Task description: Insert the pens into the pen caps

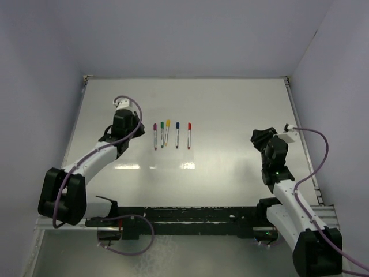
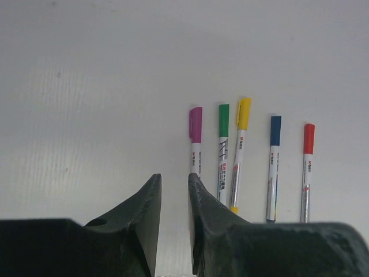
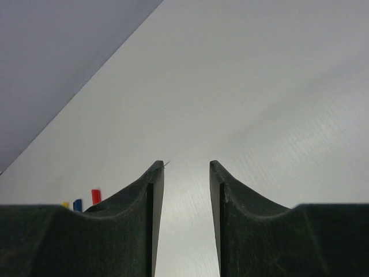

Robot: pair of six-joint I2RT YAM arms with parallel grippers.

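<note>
Five silvery pens lie side by side on the white table [image 1: 230,109], each with its coloured cap on the far end: purple [image 2: 196,124], green [image 2: 223,120], yellow [image 2: 244,113], blue [image 2: 275,130] and red [image 2: 309,138]. From above the row runs from the purple pen [image 1: 155,136] to the red pen [image 1: 189,135]. My left gripper [image 2: 174,178] hovers just left of the purple pen's lower half, jaws a narrow gap apart with nothing between them. My right gripper [image 3: 186,164] stands open and empty far to the right [image 1: 256,137]. Its view catches the red cap [image 3: 95,196] at far left.
Pale walls [image 1: 173,34] close the table at the back and both sides. A black rail [image 1: 190,216] with the arm bases runs along the near edge. Purple cables [image 1: 323,150] loop off both wrists.
</note>
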